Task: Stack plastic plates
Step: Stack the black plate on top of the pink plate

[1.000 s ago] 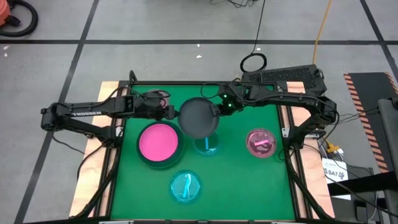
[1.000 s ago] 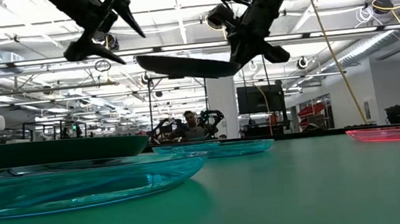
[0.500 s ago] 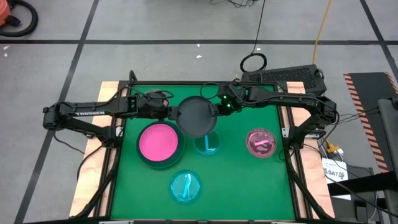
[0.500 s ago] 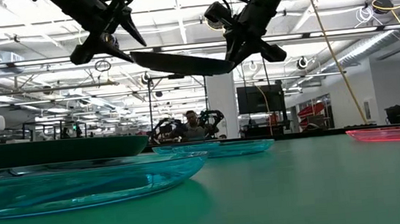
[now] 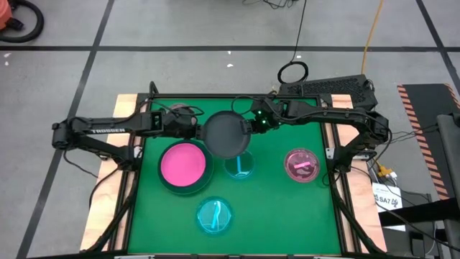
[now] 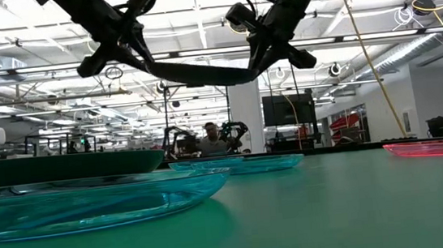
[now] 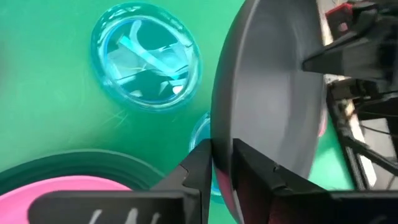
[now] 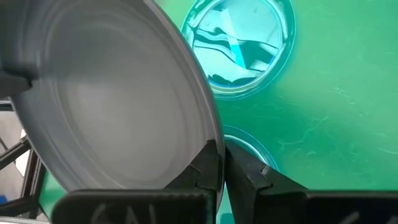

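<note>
Left gripper [image 5: 195,130] pinching the left rim of the grey plate [image 5: 226,134], plate held in the air over the mat [image 5: 273,194] above a cyan plate [image 5: 239,166], right gripper [image 5: 251,124] clamped on its right rim.

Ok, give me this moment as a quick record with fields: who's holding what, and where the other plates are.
held item: dark grey plate, in the air above the table
right gripper: shut on the plate's rim
left gripper: around the opposite rim, grip not confirmed
bright pink plate: on the mat, in a dark plate
cyan plates: one under the held plate, one at the near edge
translucent pink plate: right side of the mat
</note>
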### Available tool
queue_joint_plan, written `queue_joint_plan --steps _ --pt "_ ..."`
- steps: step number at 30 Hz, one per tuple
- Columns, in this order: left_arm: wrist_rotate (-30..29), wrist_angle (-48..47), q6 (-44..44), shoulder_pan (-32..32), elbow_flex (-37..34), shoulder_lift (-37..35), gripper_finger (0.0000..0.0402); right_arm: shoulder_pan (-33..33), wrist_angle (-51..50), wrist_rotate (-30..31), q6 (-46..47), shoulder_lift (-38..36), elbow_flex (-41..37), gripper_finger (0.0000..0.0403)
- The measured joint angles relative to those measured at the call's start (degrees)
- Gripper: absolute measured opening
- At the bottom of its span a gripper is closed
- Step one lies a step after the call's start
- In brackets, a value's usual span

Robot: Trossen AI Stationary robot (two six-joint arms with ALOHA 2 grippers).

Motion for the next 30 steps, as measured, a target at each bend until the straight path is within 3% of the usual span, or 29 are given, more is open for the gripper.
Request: queue_joint_plan --steps 8,13,25,30 --pt "-0.8 -1.3 0.1 0.1 0.0 1.0 0.0017 0.1 0.1 -0.1 -0.1 -0.1 0.0 0.0013" --pt "-0.7 -3.7 -0.1 0.1 -0.1 0.9 0.0016 0.1 1.1 -1.5 -0.2 -0.1 0.1 0.0033" --pt "6.0 -12.6 0.5 0.0 0.1 -3.4 0.0012 0.0 -1.9 -6.7 -2.9 0.0 0.1 0.023" --pt "8.8 -16.4 2.8 0.0 0.2 -6.8 0.0012 0.0 -3.4 -7.4 -6.0 0.0 0.3 0.0284"
